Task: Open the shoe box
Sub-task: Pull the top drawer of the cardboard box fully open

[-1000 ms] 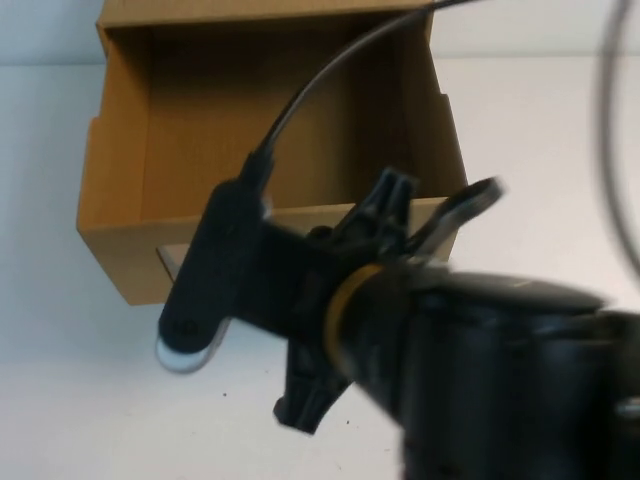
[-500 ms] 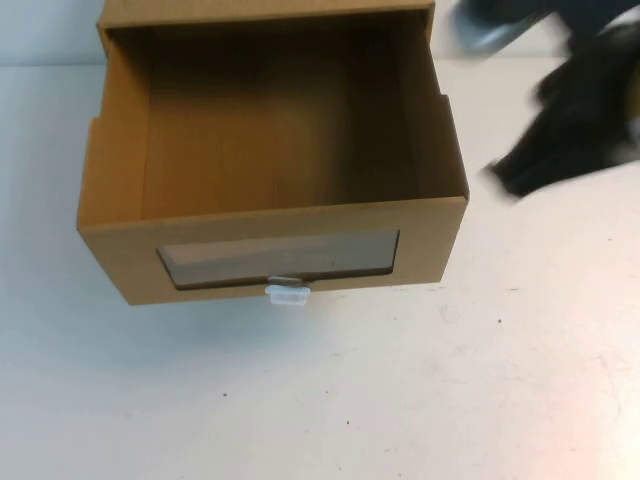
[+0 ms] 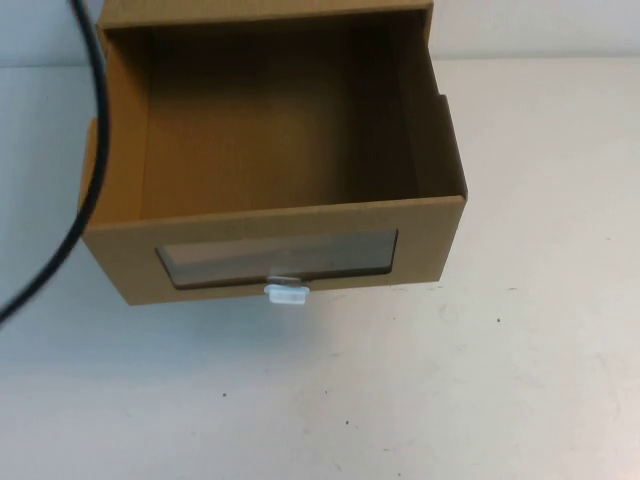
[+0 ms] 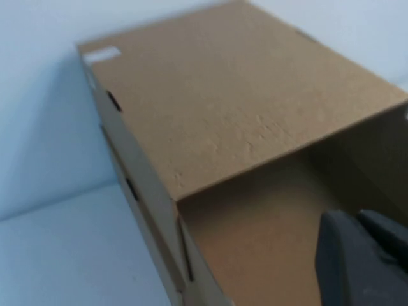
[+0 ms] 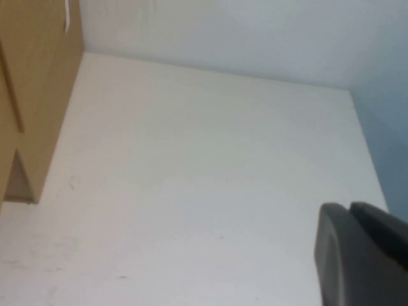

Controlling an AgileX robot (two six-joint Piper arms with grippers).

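The brown cardboard shoe box stands at the back of the white table, with its drawer pulled toward me and empty inside. The drawer front has a clear window and a small white pull tab. Neither gripper shows in the high view. In the left wrist view my left gripper hovers over the open drawer beside the box top, fingers together and empty. In the right wrist view my right gripper is shut on nothing above bare table, away from the box side.
A black cable hangs across the left edge of the box in the high view. White table stretches in front of and to the right of the box. A pale wall rises behind it.
The right arm, which covered the box front a second ago, swung off to the upper right and left the high view, its gripper closing. A black cable has come into view at the left.
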